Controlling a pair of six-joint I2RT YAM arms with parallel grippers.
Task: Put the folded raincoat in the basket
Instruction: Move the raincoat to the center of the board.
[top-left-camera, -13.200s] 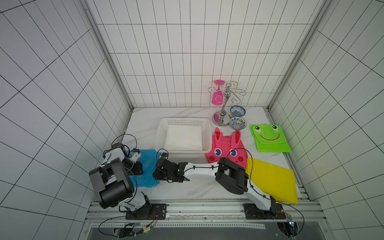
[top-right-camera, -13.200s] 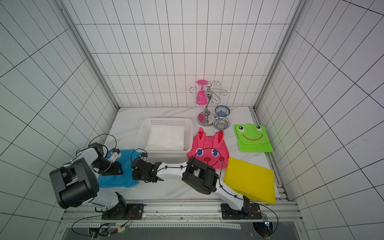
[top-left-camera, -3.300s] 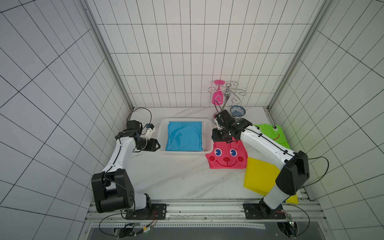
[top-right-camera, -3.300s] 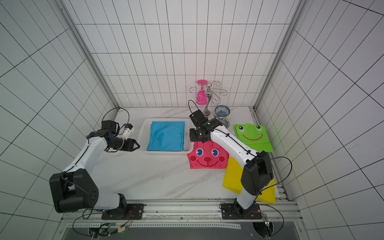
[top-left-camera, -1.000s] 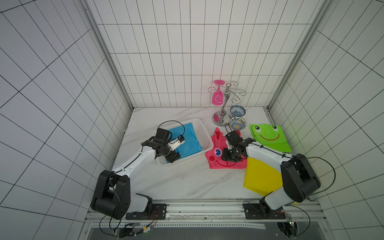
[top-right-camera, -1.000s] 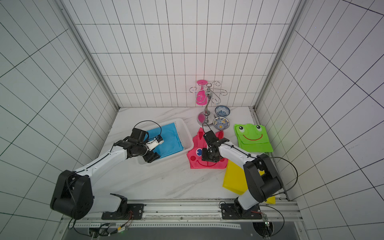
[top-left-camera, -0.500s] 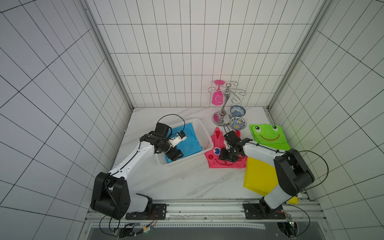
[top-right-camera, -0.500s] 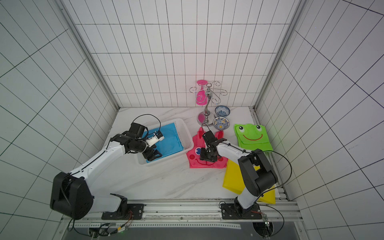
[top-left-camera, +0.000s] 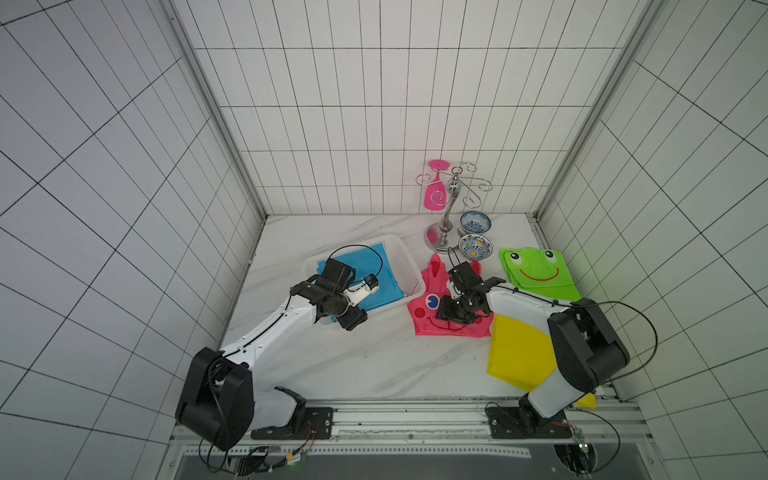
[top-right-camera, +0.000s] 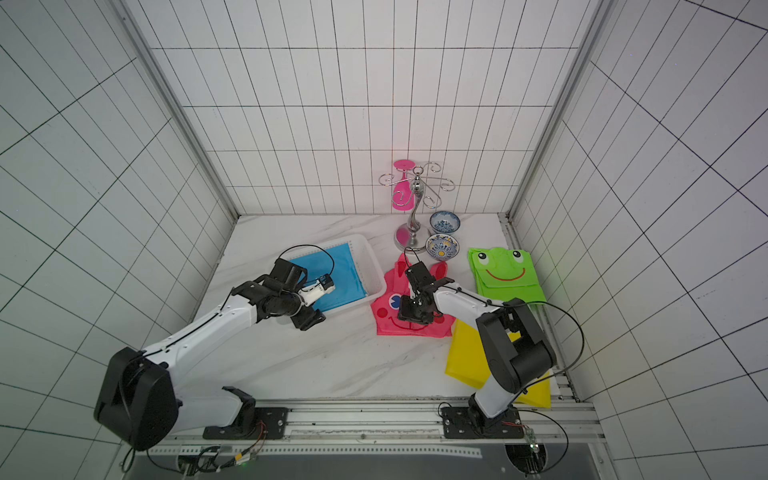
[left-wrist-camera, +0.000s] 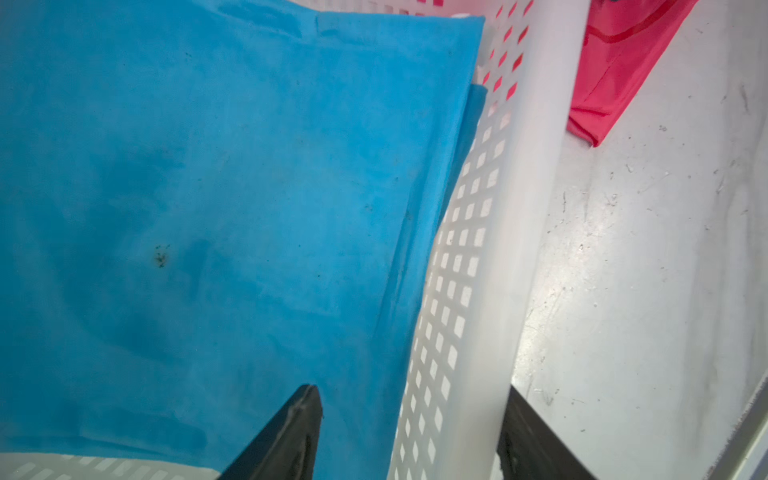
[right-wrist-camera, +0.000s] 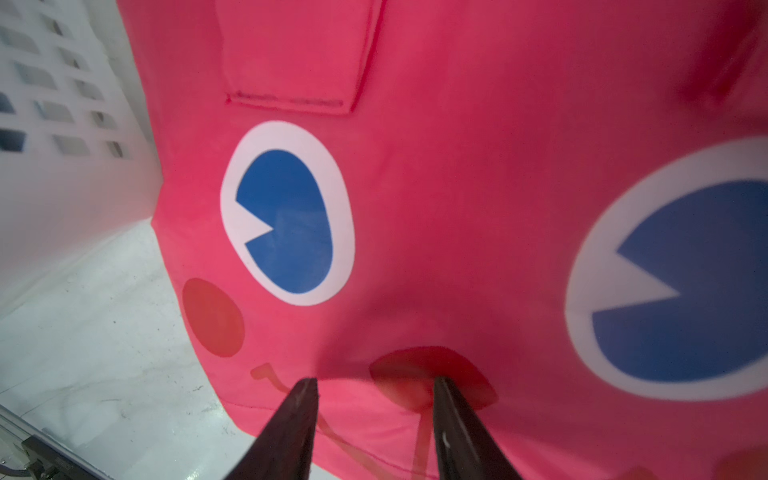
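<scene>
The white basket (top-left-camera: 412, 275) lies turned at an angle at mid-table, and a folded blue raincoat (top-left-camera: 388, 286) lies flat inside it. My left gripper (top-left-camera: 353, 312) is open astride the basket's near wall (left-wrist-camera: 490, 257): one finger over the blue raincoat (left-wrist-camera: 208, 187), the other outside by the rim. A gap shows between the inner finger and the mesh. A folded pink bunny-face raincoat (top-left-camera: 422, 321) lies just right of the basket. My right gripper (right-wrist-camera: 376, 380) is open, with both fingertips pressed down on the pink raincoat (right-wrist-camera: 457, 208) near its printed mouth.
A green frog-face raincoat (top-left-camera: 536, 272) lies at the right. A yellow one (top-left-camera: 519, 353) sits partly under my right arm. A chrome hook stand (top-left-camera: 446, 216) with a pink glass and two patterned bowls (top-left-camera: 473, 248) stands at the back, close to the pink raincoat.
My left gripper has moved up and across to the basket's near wall, and the basket now lies turned at an angle. My right gripper is now pressed on the pink raincoat.
</scene>
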